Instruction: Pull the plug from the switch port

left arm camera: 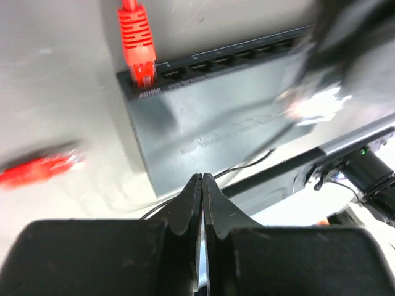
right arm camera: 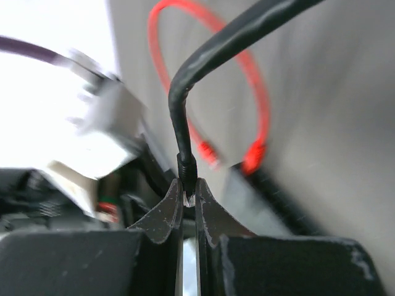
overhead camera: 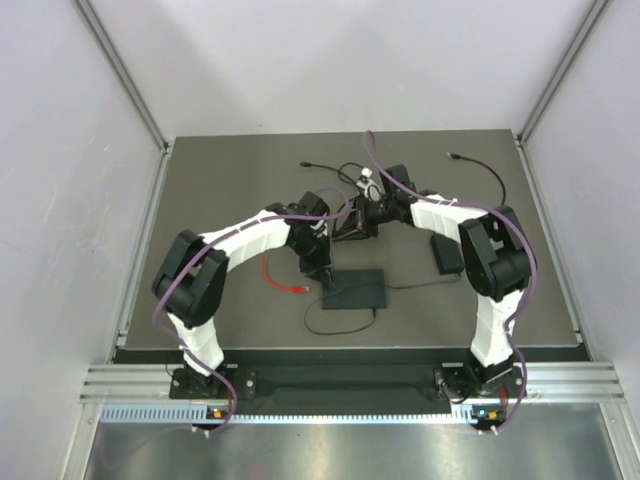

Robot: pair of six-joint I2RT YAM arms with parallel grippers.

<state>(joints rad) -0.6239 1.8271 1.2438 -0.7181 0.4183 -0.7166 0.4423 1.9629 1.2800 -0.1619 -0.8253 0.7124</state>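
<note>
The switch (overhead camera: 355, 290) is a flat dark grey box lying mid-table, with its row of ports (left arm camera: 234, 57) along the far edge. A red plug (left arm camera: 137, 52) sits in the end port. My left gripper (left arm camera: 202, 177) is shut and empty, its tips over the switch's left end. Just behind the switch my right gripper (overhead camera: 350, 232) is raised off the table. In its wrist view the right gripper (right arm camera: 188, 192) is shut on a black cable's plug (right arm camera: 187, 172), whose clear tip shows between the fingertips, away from the ports.
The red cable (overhead camera: 280, 275) loops left of the switch, its loose end (left arm camera: 40, 169) on the table. A black power-adapter brick (overhead camera: 446, 252) lies to the right. Black cables (overhead camera: 480, 165) trail across the back, and a thin black lead (overhead camera: 330, 325) curls by the switch's near edge.
</note>
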